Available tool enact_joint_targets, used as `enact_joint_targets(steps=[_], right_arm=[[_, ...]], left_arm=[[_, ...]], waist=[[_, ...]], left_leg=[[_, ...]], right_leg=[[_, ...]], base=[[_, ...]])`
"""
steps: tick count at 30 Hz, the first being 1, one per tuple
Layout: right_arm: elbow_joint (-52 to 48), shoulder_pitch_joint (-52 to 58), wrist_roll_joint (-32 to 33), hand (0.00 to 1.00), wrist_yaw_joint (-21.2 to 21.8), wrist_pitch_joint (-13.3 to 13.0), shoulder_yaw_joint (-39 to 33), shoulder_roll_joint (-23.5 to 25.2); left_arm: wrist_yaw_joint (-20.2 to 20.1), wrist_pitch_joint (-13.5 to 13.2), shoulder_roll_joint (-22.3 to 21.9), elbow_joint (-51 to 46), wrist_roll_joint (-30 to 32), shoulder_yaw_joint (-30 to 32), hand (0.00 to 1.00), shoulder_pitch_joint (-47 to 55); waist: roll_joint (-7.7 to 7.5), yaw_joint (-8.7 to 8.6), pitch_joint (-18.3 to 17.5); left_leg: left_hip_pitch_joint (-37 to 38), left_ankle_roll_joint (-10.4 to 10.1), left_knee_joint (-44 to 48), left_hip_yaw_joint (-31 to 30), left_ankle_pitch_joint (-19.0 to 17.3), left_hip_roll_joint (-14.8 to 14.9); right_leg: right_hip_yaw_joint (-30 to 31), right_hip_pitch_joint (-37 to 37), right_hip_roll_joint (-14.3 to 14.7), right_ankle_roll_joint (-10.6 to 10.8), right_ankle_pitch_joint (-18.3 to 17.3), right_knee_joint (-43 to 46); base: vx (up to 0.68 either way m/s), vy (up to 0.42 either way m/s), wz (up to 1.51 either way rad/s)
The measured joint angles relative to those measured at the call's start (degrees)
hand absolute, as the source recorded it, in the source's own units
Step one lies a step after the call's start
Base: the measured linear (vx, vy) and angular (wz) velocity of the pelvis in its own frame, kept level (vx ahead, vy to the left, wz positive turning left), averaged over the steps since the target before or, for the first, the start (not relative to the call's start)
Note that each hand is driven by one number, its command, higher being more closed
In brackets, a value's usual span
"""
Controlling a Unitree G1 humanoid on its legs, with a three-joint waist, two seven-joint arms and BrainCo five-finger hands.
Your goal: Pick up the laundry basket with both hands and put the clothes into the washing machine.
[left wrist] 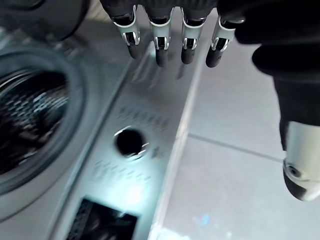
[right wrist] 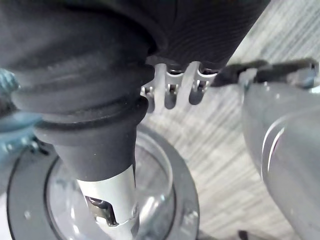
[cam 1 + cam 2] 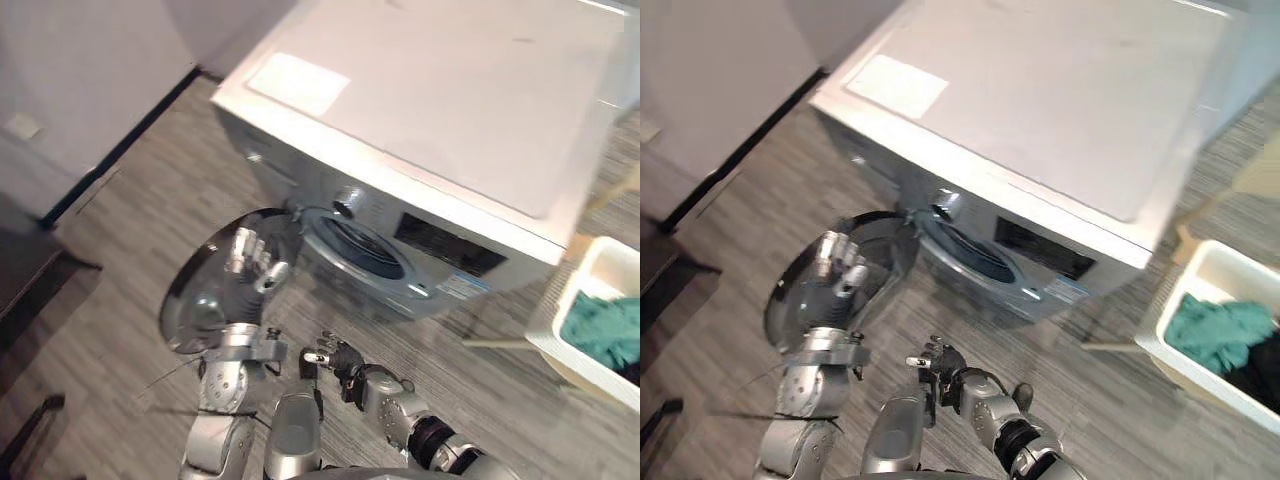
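Fingers (image 1: 161,45) of the left hand (image 3: 252,255) are stretched out straight and released, grasping nothing. They are raised in front of the one round glass door (image 3: 200,300), which stands swung open to the left of the one silver-grey front-loading washing machine (image 3: 450,100). In the left wrist view the dark tips point toward the machine's control strip, just short of the one round dial (image 1: 131,142). The right hand (image 3: 330,358) is lower and nearer, just right of the open door, over the grey wood-grain plank floor (image 3: 130,250). Its fingers (image 2: 170,95) hang loose and relaxed, with nothing in them.

The dark round drum opening (image 3: 360,248) sits in the middle of the machine's front, with the dial above it to the left and one dark display panel (image 3: 450,245) to its right. From these views I cannot tell whether anything lies in the drum. One pale rectangular sheet (image 3: 298,82) lies on the far left part of the machine's flat top.

One white rectangular plastic laundry basket (image 3: 578,300) stands at the right of the machine, well apart from both hands. It holds two pieces of clothing that can be made out: one crumpled teal cloth (image 3: 605,330) and, beside it on the near right, one dark cloth (image 3: 1260,370).
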Motion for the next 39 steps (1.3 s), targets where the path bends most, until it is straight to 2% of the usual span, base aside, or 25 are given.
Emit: enact_joint_targets(steps=[3,5,6,7,10,12,14,19,25,29,33,36,39], right_arm=[[-0.5,2.3,-9.4,0.00,0.4,0.4,-8.0,-3.2],[-1.8,4.3,-17.5,0.00,-0.8,0.3,-15.3,-7.1],[-2.5,4.9,-18.7,0.00,-1.0,0.3,-17.3,-8.1],[-3.9,6.3,-22.0,0.00,-1.9,0.1,-21.2,-9.8],[-4.7,10.5,-28.0,0.00,-3.8,-0.6,-29.4,-14.0],[-1.8,11.8,-30.7,0.00,-4.5,-0.9,-33.5,-15.2],[3.7,12.0,-32.1,0.00,-5.9,-0.7,-36.9,-14.8],[6.4,14.4,-33.8,0.00,-8.1,-0.6,-39.7,-14.4],[6.6,14.6,-35.8,0.00,-8.1,-0.7,-41.9,-12.8],[7.8,14.5,-35.8,0.00,-8.0,-0.7,-41.8,-12.2],[8.1,14.2,-35.7,0.00,-8.1,-0.7,-41.8,-11.1],[8.2,13.8,-35.7,0.00,-8.1,-0.7,-41.8,-10.6],[8.7,13.8,-35.6,0.00,-8.1,-0.5,-41.8,-10.4]], left_arm=[[-2.6,2.3,3.2,12.2,-1.5,0.7,0.00,-2.2],[-4.2,3.2,4.7,20.5,-1.3,3.4,0.00,-3.1],[-4.7,3.3,5.1,22.8,-1.3,4.5,0.00,-3.4],[-5.0,3.4,6.0,28.2,0.0,6.8,0.00,-4.0],[-6.1,3.9,7.5,46.5,3.8,13.4,0.00,-7.8],[-6.1,4.2,8.6,56.7,7.5,18.3,0.00,-9.9],[-5.2,5.2,10.6,66.4,12.5,26.2,0.00,-11.6],[-1.0,7.2,13.0,70.4,17.8,39.9,0.00,-11.8],[0.6,7.1,16.7,70.3,17.8,47.6,0.00,-13.7],[1.6,7.1,16.5,70.3,17.7,48.0,0.00,-14.3],[1.7,7.1,15.6,70.3,17.6,49.7,0.00,-14.2],[1.7,7.1,13.0,70.3,17.6,49.5,0.00,-14.1],[1.9,7.1,8.6,70.2,17.6,48.0,0.00,-13.9]], waist=[[-1.41,-0.60,-0.3],[-2.74,-2.20,-0.5],[-3.22,-2.37,-0.6],[-4.01,-3.10,-0.7],[-4.73,-4.87,-0.6],[-5.59,-5.25,-0.7],[-6.97,-5.80,-0.7],[-7.72,-6.07,-0.9],[-8.83,-6.07,-0.6],[-9.44,-4.75,-0.4],[-9.97,-4.57,0.0],[-9.83,-4.65,0.0],[-9.63,-4.73,0.0]], left_leg=[[1.3,-0.5,1.1,5.5,-1.4,2.3],[2.0,-0.7,1.6,8.3,-2.3,3.3],[2.0,-0.8,1.8,9.2,-2.5,3.5],[2.0,-0.9,2.3,10.6,-3.0,4.0],[2.4,-0.8,2.9,11.9,-4.0,4.1],[2.6,-0.9,3.2,12.5,-4.6,4.1],[2.5,-1.2,3.6,13.1,-5.2,4.5],[1.8,-1.2,5.1,13.8,-6.3,4.8],[-0.3,-1.0,8.1,11.9,-7.3,5.6],[-0.6,-0.7,9.5,11.9,-7.9,5.9],[-0.6,-0.6,9.8,11.5,-8.0,5.8],[-0.5,-0.5,9.9,11.1,-8.1,5.5],[-0.5,-0.3,9.6,10.2,-8.2,5.1]], right_leg=[[5.3,-0.5,2.3,-0.2,2.7,-2.8],[8.0,-1.0,3.1,-0.3,3.7,-3.8],[8.9,-1.5,3.4,-0.2,3.8,-3.9],[10.2,-2.2,3.7,-0.2,4.3,-4.2],[12.0,-2.5,3.9,0.0,4.7,-4.7],[13.2,-2.9,4.1,0.3,4.9,-4.7],[14.0,-3.3,4.4,0.9,5.3,-5.3],[14.9,-3.2,4.3,1.4,6.1,-6.8],[13.6,-3.2,4.3,1.6,6.2,-6.8],[13.6,-2.9,4.3,1.9,6.4,-6.8],[13.4,-2.5,4.1,2.0,6.4,-6.8],[13.0,-2.1,3.7,2.2,6.2,-7.1],[11.8,-1.6,3.1,2.3,6.1,-7.2]], base=[[0.00,-0.016,-0.93],[0.01,-0.003,-0.71],[0.02,0.001,-0.70],[0.03,0.005,-0.63],[0.05,0.024,-0.38],[0.05,0.023,-0.34],[0.03,0.010,-0.26],[0.02,0.019,-0.10],[-0.01,-0.004,0.07],[0.00,0.000,0.03],[-0.03,-0.004,0.04],[-0.01,-0.001,0.08],[0.02,-0.002,0.14]])
